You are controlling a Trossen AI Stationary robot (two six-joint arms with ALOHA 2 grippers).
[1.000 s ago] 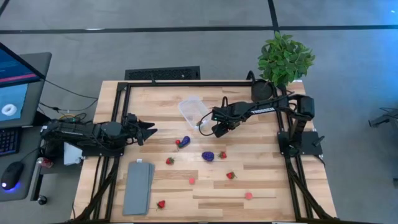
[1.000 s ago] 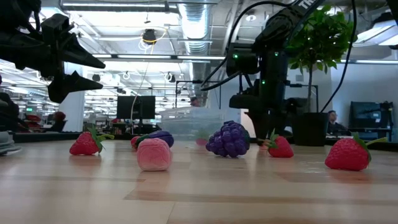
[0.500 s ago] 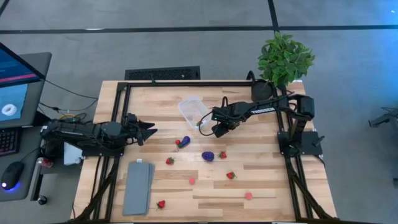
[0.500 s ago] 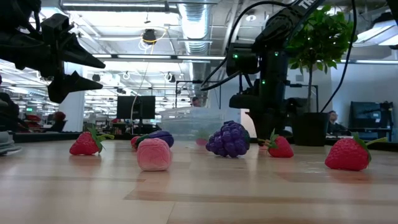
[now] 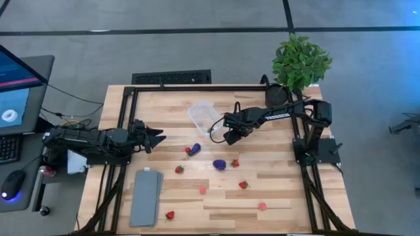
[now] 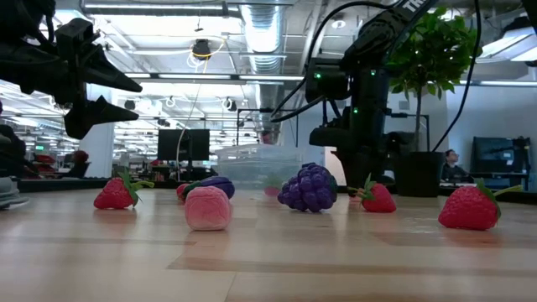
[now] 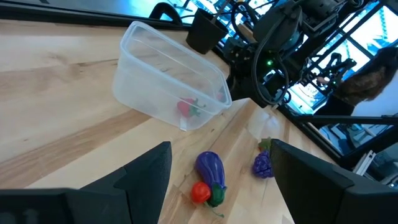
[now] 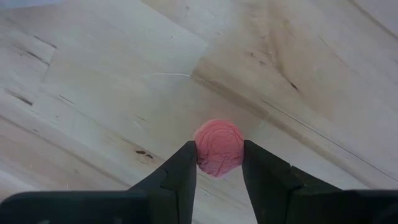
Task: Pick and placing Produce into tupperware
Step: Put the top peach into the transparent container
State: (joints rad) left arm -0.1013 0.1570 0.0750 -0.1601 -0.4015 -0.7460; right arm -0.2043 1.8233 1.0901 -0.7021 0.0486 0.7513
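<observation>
Step in hand: right gripper (image 8: 219,163) clamped on a small pink piece (image 8: 219,147) just beside the tupperware (image 5: 203,115); next, probably, carry over its rim and release; left gripper (image 5: 156,139), fingers apart, waits at the table's left.

From above, the pink piece (image 8: 219,148) is hidden under the right gripper (image 5: 214,134), so we only see it in the right wrist view. We can't resolve tupperware (image 5: 203,115) contents from overhead. Low view: left gripper (image 6: 126,94) arm cut off by the edge; tub (image 6: 256,167) partly hidden behind the grape cluster (image 6: 309,188).
</observation>
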